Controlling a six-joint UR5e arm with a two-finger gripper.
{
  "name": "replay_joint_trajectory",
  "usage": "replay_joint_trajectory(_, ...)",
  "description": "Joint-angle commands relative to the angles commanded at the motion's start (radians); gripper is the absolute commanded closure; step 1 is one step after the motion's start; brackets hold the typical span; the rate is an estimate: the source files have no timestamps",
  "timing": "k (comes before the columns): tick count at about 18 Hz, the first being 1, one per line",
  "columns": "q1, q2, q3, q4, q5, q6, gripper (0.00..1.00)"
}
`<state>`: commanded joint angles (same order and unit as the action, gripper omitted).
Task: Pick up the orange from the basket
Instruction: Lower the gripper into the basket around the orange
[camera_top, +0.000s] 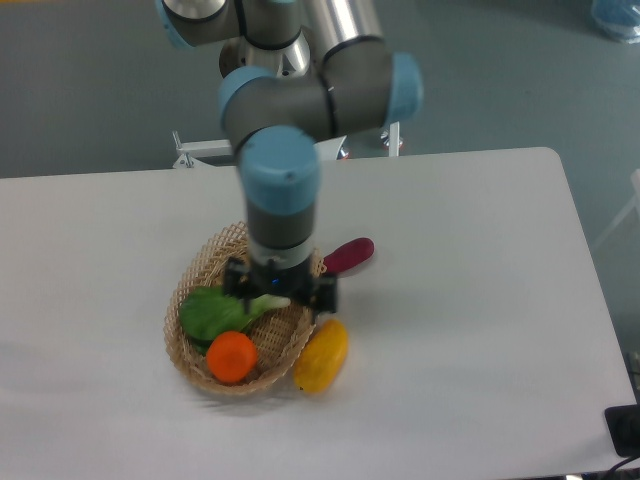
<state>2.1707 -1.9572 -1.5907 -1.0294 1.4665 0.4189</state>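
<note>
Beside the orange (232, 357), a green vegetable lies in the basket (204, 269).

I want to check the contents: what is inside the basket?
The basket holds the orange and a green vegetable. The gripper above covers the basket's middle.

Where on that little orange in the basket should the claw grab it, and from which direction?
Probably from straight above, fingers closing across the widest middle of the orange. It is round, so no side grips better, but it sits low in the basket close to the near rim, with the green vegetable just behind it. Only its top is open. The gripper is above the basket, behind the orange.
</note>
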Motion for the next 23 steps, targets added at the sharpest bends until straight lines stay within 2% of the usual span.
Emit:
replay_joint_trajectory(3,-0.019,-0.06,0.002,0.054,0.0,-0.012,0.0)
replay_joint_trajectory(8,-0.02,-0.103,-0.009,0.071,0.008,-0.002,0.0)
replay_joint_trajectory(11,-0.02,-0.104,-0.035,0.072,0.009,0.0,0.0)
replay_joint_trajectory(16,-0.034,-0.12,-0.049,0.106,0.012,-0.002,0.0)
replay_joint_trajectory(23,-0.048,-0.126,-0.066,0.114,0.015,-0.002,0.0)
